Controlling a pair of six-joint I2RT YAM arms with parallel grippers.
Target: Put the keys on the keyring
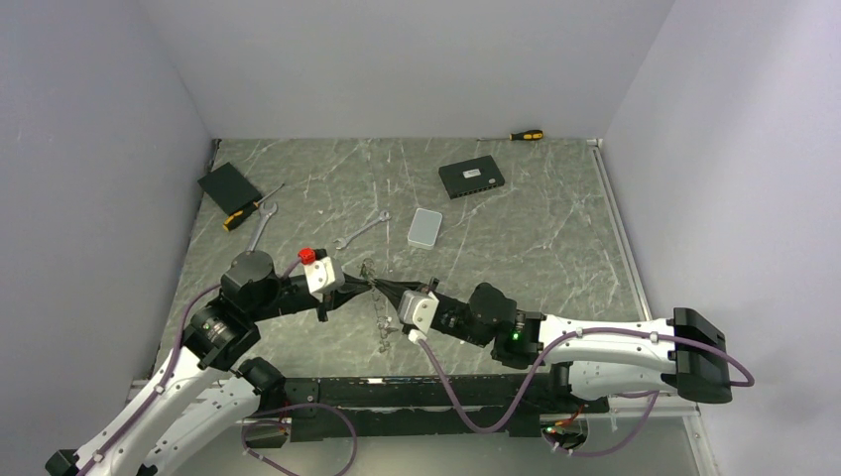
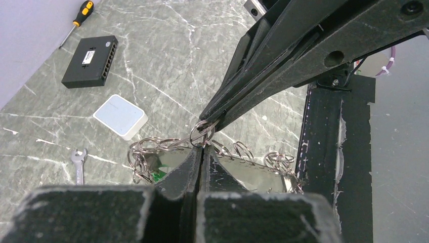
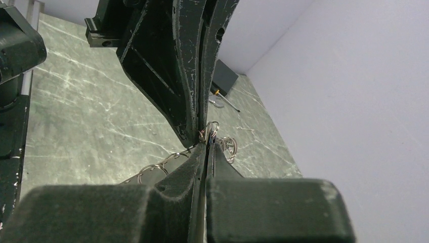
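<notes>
Both grippers meet tip to tip above the middle of the table. My left gripper (image 1: 365, 282) (image 2: 202, 150) is shut on the keyring (image 2: 253, 158), a small split ring at a flat metal plate edged with more rings. The plate runs across both sides of the left fingers. A green tag (image 2: 160, 175) hangs from it on the left. My right gripper (image 1: 383, 289) (image 3: 207, 144) is shut on a small ring (image 2: 202, 135) (image 3: 213, 128) right at the left fingertips. Rings (image 1: 387, 325) dangle below the two grippers. The flat metal plate is partly hidden behind the fingers.
A white box (image 1: 425, 227) and a black switch box (image 1: 472, 178) lie behind the grippers. Two wrenches (image 1: 362, 231) (image 1: 262, 225), a screwdriver (image 1: 248, 209), a black pad (image 1: 228, 184) and a far screwdriver (image 1: 524, 135) lie further back. A black rail (image 2: 329, 152) runs along the near edge.
</notes>
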